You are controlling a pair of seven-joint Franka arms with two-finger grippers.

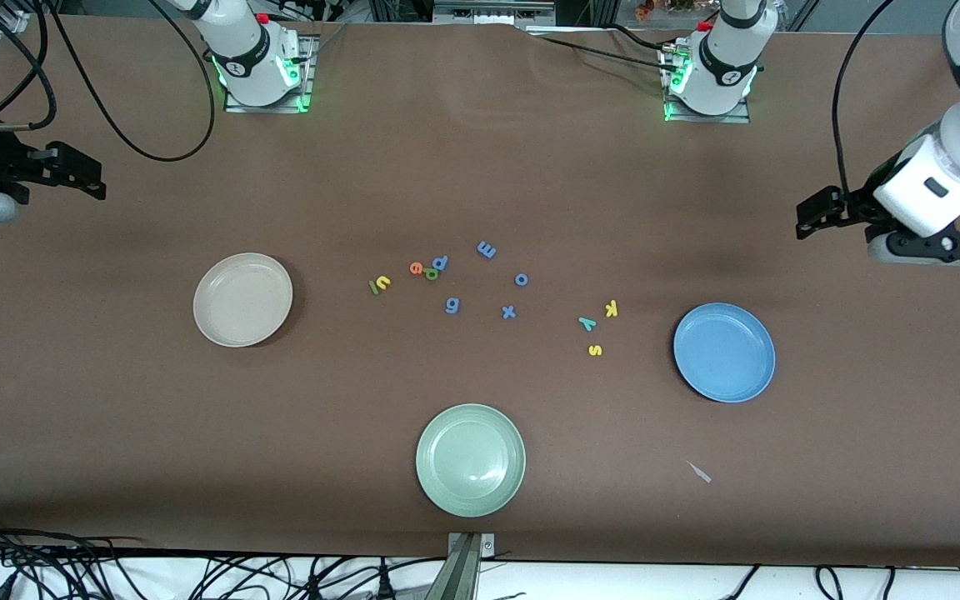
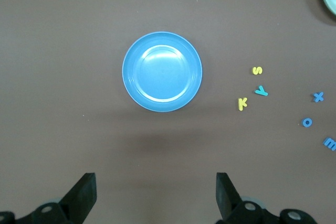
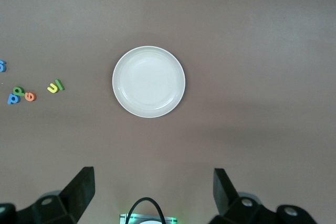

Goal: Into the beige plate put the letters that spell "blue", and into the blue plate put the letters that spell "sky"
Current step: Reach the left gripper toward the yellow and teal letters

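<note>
Both hands wide open and holding nothing, every letter loose on the surface [image 1: 480, 167].
The left hand [image 2: 155, 195] hangs over the surface near the blue plate [image 1: 724, 352], with s [image 1: 595, 350], k [image 1: 611, 309], y [image 1: 587, 323] beside that plate. The right hand [image 3: 152, 195] hangs near the beige plate [image 1: 242, 299]. Only the front view shows the pale green plate [image 1: 470, 459] whole; u [image 1: 382, 283], l [image 1: 373, 287], e [image 1: 416, 268], b [image 1: 432, 273] lie mid-surface.

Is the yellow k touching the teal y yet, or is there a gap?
Apart. The left wrist view shows bare table between the yellow k and the teal y; the front view shows the same gap.
</note>
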